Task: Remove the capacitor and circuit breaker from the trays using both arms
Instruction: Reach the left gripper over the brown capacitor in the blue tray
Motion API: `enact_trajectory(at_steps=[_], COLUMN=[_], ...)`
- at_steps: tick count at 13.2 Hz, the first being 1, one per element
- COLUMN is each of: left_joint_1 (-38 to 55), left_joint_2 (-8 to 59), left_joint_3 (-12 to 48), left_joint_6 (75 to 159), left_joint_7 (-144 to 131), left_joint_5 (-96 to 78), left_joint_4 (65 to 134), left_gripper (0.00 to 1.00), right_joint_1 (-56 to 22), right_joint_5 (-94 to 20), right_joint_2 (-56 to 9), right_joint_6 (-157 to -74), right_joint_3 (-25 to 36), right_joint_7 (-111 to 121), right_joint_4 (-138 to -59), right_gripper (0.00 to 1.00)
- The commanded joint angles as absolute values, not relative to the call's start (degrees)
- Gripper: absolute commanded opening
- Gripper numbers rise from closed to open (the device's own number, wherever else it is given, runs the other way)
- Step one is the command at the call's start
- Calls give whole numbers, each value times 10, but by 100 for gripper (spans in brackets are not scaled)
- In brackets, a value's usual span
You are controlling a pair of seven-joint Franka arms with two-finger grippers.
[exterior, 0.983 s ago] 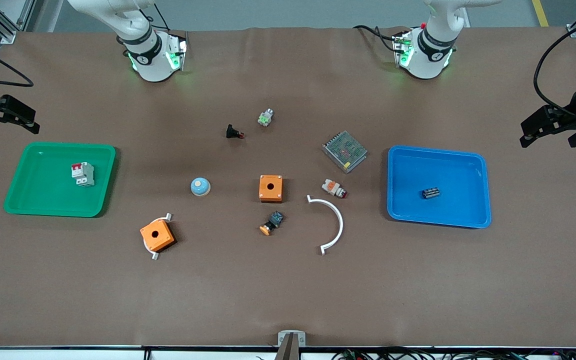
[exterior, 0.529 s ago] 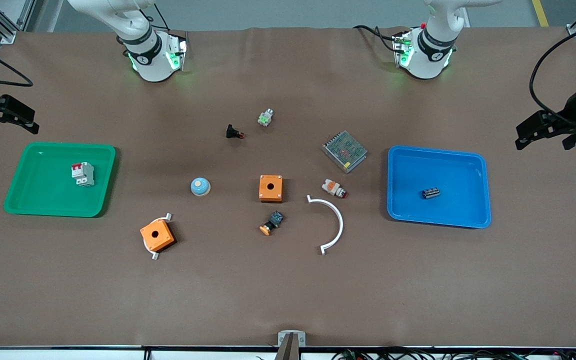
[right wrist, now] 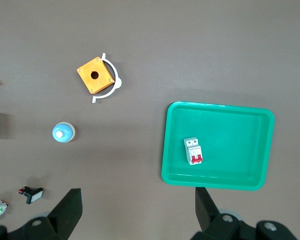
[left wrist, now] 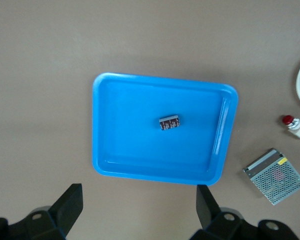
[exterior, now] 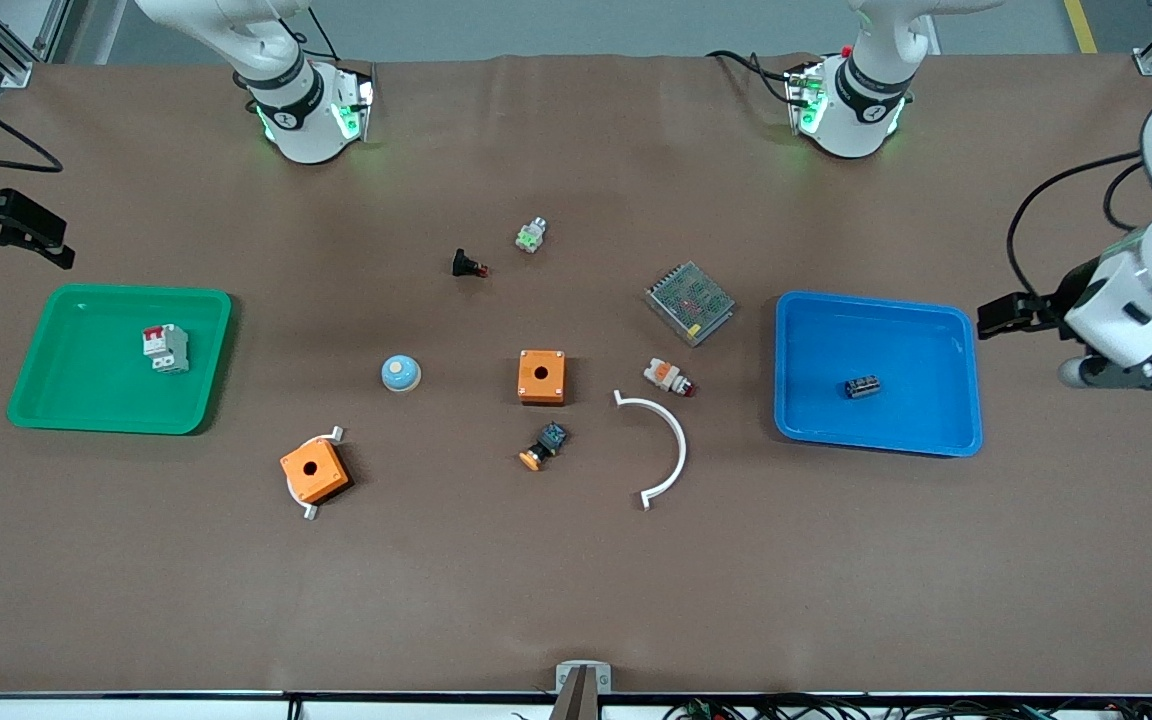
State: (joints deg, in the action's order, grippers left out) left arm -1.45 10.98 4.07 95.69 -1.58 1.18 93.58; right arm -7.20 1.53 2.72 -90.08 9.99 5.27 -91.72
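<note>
The capacitor (exterior: 863, 386), a tiny dark part with pale bands, lies in the blue tray (exterior: 936, 330) and also shows in the left wrist view (left wrist: 169, 122). The breaker (exterior: 165, 348), white-grey with a red section, lies in the green tray (exterior: 66, 400) and also shows in the right wrist view (right wrist: 193, 151). My left gripper (exterior: 1021, 312) (left wrist: 138, 207) is open and empty, up over bare table beside the blue tray. My right gripper (exterior: 6, 230) (right wrist: 137, 207) is open and empty, up over bare table beside the green tray.
Between the trays lie two orange boxes (exterior: 541, 376) (exterior: 314, 470), a white arc (exterior: 661, 448), a metal mesh unit (exterior: 690, 302), a blue dome (exterior: 401, 373), an orange-capped pushbutton (exterior: 544, 445), a white-orange part (exterior: 668, 377) and two small parts (exterior: 467, 265) (exterior: 531, 236).
The left arm has swung so that its gripper now sits lower in the front view, beside the blue tray's end. The right gripper has barely shifted. Nothing on the table moved.
</note>
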Motion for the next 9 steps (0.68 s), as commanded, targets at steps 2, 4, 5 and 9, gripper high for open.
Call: enact_trajectory(at_steps=[2, 4, 5, 9], left_joint_1=[-18, -15, -11, -11], left_joint_2=[162, 199, 217, 285], left_joint_3=[41, 41, 41, 41], left_joint_6=[998, 1004, 1009, 1069], left_joint_7=[-15, -21, -26, -32], left_joint_5=[6, 6, 6, 5], left_joint_4=[953, 956, 957, 965], left_gripper=[100, 100, 100, 100], right_joint_1=[-78, -77, -76, -60], right_joint_5=[13, 13, 12, 0], right_joint_2=[19, 12, 11, 10], right_joint_6=[-904, -913, -916, -915], right_joint_3=[105, 105, 105, 109], right_joint_7=[49, 49, 49, 58], right_joint_4=[-906, -907, -907, -911], right_gripper=[100, 100, 100, 100])
